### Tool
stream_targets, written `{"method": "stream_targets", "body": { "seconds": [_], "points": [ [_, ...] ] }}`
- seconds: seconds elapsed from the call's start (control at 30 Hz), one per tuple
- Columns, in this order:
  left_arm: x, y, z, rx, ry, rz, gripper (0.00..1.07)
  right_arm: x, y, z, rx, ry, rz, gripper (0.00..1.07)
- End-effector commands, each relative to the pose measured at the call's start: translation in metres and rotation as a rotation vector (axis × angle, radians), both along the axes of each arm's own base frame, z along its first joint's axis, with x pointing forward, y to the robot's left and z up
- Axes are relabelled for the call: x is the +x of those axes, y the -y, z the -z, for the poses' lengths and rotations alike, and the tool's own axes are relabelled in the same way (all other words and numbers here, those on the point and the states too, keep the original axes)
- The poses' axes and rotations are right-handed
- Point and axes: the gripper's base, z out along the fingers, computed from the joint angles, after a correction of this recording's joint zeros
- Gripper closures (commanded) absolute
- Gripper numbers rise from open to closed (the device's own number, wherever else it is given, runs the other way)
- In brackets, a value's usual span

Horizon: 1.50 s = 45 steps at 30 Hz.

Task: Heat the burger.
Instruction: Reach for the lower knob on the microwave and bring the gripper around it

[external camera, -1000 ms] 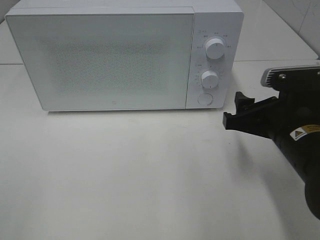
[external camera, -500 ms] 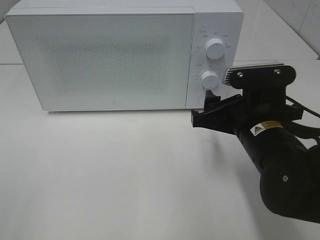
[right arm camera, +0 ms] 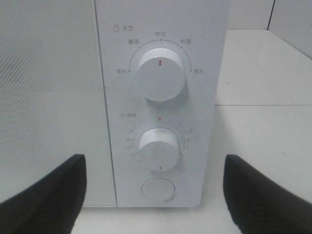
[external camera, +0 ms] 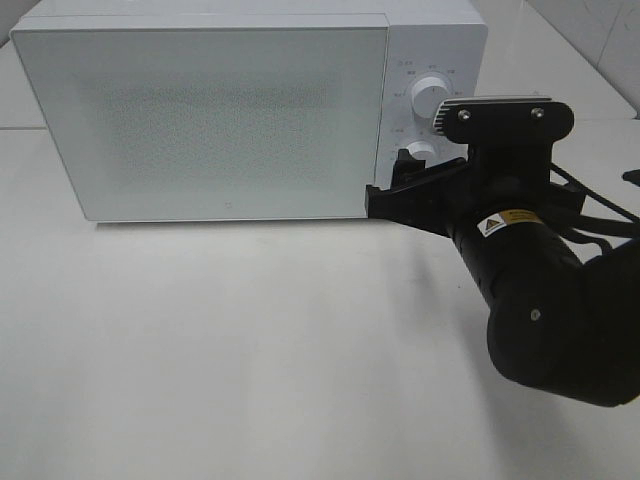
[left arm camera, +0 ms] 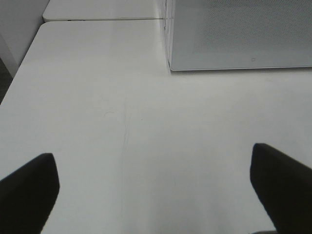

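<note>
Microwave [external camera: 200,110] closed, right gripper [right arm camera: 156,195] spread facing dials [right arm camera: 160,74], left gripper [left arm camera: 156,190] spread, wrist view only

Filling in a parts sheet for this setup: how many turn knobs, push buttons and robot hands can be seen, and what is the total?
Turn knobs: 2 (upper knob, lower knob)
Push button: 1
Robot hands: 2 (left hand, right hand, both open and empty)
Total: 5

Evenly lit white table [external camera: 200,350] (a seam [external camera: 560,121] crosses its far part) meets a pale tiled wall [external camera: 600,40].
</note>
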Motion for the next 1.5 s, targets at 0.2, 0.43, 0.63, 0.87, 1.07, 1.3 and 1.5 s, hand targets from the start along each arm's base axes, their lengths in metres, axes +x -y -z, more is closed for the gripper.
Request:
{"method": "stream_targets", "body": {
  "seconds": [0.2, 0.43, 0.63, 0.87, 1.07, 1.3, 1.5],
  "points": [
    [-0.003, 0.001, 0.000, -0.013, 0.034, -0.001, 0.06, 0.023, -0.001, 0.005, -0.028, 0.079, 0.027, 0.32],
    [-0.003, 0.001, 0.000, -0.013, 0.034, -0.001, 0.06, 0.041, -0.003, 0.015, -0.032, 0.074, 0.039, 0.32],
    [-0.003, 0.001, 0.000, -0.013, 0.034, -0.001, 0.06, 0.058, -0.006, 0.020, -0.037, 0.075, 0.019, 0.32],
    [-0.003, 0.001, 0.000, -0.013, 0.034, -0.001, 0.06, 0.071, -0.008, 0.028, -0.040, 0.059, 0.013, 0.32],
    [-0.003, 0.001, 0.000, -0.013, 0.034, -0.001, 0.06, 0.084, -0.005, 0.034, -0.019, 0.054, 0.039, 0.32],
    [-0.003, 0.001, 0.000, -0.013, 0.034, -0.001, 0.06, 0.089, -0.009, 0.045, -0.026, 0.031, 0.035, 0.32],
    [-0.003, 0.000, 0.000, -0.012, 0.034, -0.001, 0.06, 0.089, -0.008, 0.046, -0.025, 0.031, 0.046, 0.32]
  ]
}}
